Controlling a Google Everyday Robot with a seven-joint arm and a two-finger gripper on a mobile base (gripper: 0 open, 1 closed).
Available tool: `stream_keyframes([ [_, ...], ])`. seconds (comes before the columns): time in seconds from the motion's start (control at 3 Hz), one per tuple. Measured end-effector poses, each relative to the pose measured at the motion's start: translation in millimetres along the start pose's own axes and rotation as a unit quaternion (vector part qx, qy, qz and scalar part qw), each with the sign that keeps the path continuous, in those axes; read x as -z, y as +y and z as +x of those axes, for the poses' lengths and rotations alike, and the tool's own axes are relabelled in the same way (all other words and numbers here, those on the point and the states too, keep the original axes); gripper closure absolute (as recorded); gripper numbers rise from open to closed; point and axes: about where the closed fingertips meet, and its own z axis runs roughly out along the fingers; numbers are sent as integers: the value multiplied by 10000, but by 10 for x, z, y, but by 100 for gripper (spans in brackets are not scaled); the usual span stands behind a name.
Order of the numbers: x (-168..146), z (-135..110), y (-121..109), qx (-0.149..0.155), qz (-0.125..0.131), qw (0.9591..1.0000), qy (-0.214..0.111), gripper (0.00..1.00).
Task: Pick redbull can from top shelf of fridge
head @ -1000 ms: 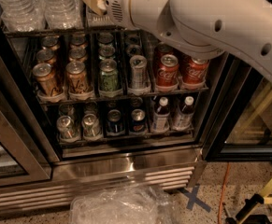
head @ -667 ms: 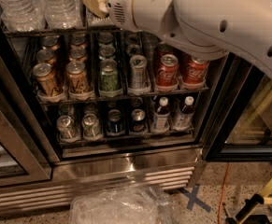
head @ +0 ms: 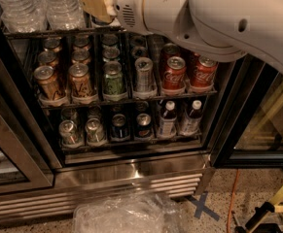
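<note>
**Tool at the top shelf, beside the water bottles**

The tool, tan-tipped on a smooth white arm, sits at the top shelf of the steel fridge, just right of ribbed clear water bottles. Whether it is spread or pressed together, I cannot tell. The redbull can cannot be picked out, because the tool covers that stretch of shelf. The wire rack below holds lanes of bronze cans, a green can, a silver can and red cola cans.
</note>
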Motion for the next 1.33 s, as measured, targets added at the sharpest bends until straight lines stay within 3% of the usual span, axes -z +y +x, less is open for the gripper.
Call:
stream_keyframes([
  [1.33,135,240,228,-22,-787,9966,261,100],
])
